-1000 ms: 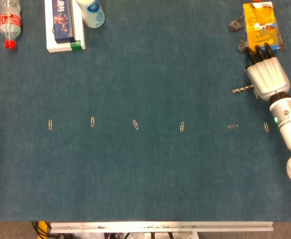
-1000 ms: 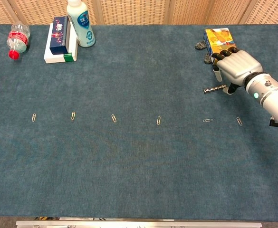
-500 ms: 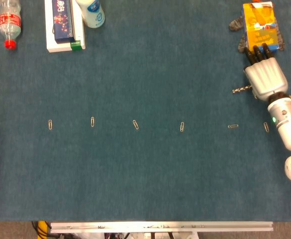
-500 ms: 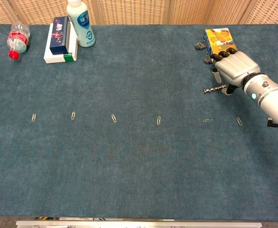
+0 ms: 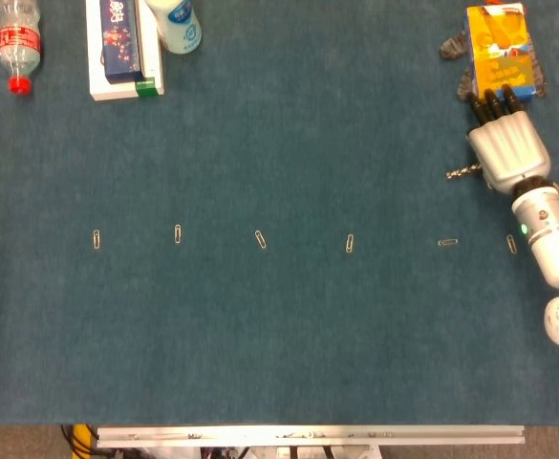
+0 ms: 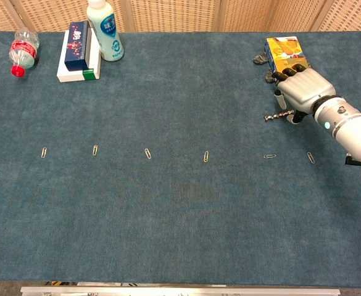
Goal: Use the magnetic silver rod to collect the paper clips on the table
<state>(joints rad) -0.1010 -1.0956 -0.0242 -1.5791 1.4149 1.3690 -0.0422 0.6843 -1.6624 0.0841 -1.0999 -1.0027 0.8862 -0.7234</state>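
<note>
The silver rod (image 5: 461, 173) (image 6: 274, 116) lies on the blue table cloth at the right; only its left end shows. My right hand (image 5: 508, 145) (image 6: 300, 89) is palm down over the rod's right end, with its fingers stretched toward the orange box (image 5: 498, 46). No finger is seen wrapped around the rod. Several paper clips lie in a row across the table, from the leftmost (image 5: 96, 239) (image 6: 44, 152) to the rightmost (image 5: 512, 244) (image 6: 311, 157), which is beside my right forearm. My left hand is out of both views.
A clear water bottle (image 5: 18, 43) lies at the far left. Beside it is a stack of boxes (image 5: 121, 48) and a white bottle (image 5: 176, 24). The orange box rests on a grey object (image 5: 454, 46). The table's front edge (image 5: 308, 435) runs along the bottom.
My right hand has stayed almost where it was, beside the orange box. The rod and the paper clips have not moved.
</note>
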